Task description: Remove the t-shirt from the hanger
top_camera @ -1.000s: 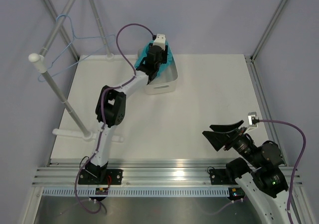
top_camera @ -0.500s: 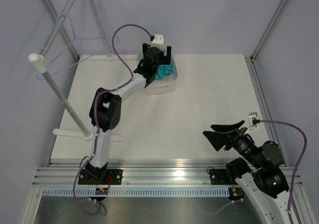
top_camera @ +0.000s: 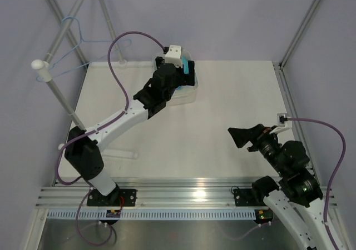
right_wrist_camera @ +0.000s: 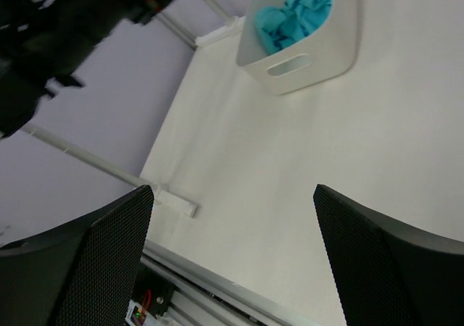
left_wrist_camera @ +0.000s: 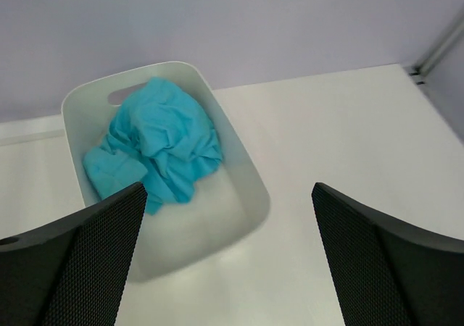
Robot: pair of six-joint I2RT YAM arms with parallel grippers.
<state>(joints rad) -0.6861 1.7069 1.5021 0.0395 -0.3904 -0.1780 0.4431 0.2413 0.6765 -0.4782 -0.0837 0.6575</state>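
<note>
1. The t-shirt (left_wrist_camera: 159,145) lies crumpled inside the white tub (left_wrist_camera: 250,188), bunched against the tub's far end next to the handle slot. No part of it hangs over the rim.
2. The tub stands at the far edge of the table (top_camera: 222,105), left of the middle.
3. The hanger (top_camera: 83,39) hangs bare from the rack (top_camera: 67,103) beyond the far-left corner, well apart from the shirt. Judged from this, the removal itself appears complete.
4. The left gripper (left_wrist_camera: 228,192) hovers above the near end of the tub. Its fingers are spread wide and hold nothing.
5. The right gripper (right_wrist_camera: 232,192) is poised over the near-right part of the table, well apart from the tub. It is likewise fully spread and empty.
6. Risk A: if the left arm pulls back low, a finger could strike the tub's near wall. The light tub might then slide or tip toward the table's near edge.
7. Risk B: if the gripper dips as it leaves, a fingertip could catch a fold of the soft fabric. That could drag the shirt up and over the rim.
8. Risk C: the left arm's purple cable (top_camera: 119,66) loops toward the far-left corner. A wide swing could bring it against the rack or the hanger and knock the hanger loose.
</note>
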